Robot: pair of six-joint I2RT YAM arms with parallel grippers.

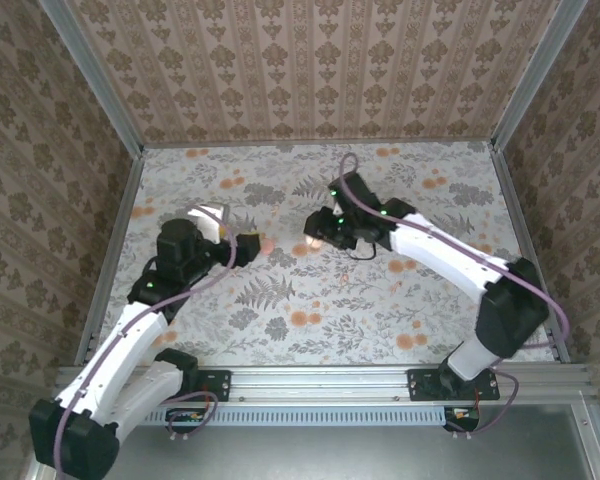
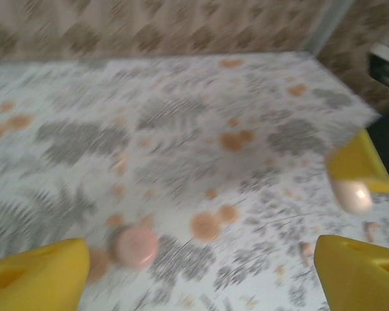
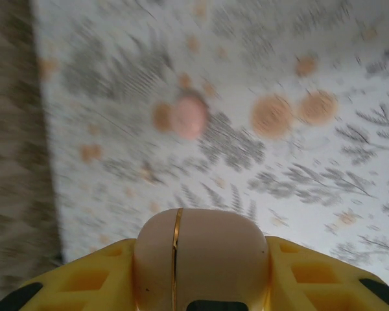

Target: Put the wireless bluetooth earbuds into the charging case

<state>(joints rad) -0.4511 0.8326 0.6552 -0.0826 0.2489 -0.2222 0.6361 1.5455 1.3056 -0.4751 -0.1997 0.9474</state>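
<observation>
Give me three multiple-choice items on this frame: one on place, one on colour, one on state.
1. Where is the charging case?
A. In a tray
B. Held in the right gripper
C. On the floor

2. What colour are the gripper fingers?
A. Blue
B. White
C. Yellow

3. How does the left gripper stand?
A. Open, empty
B. Shut on an earbud
C. Shut on a cable

Answers:
1 B: the case sits clamped between that gripper's fingers.
2 C: both wrist views show yellow fingers.
3 A: its fingers stand wide apart with nothing between them.
</observation>
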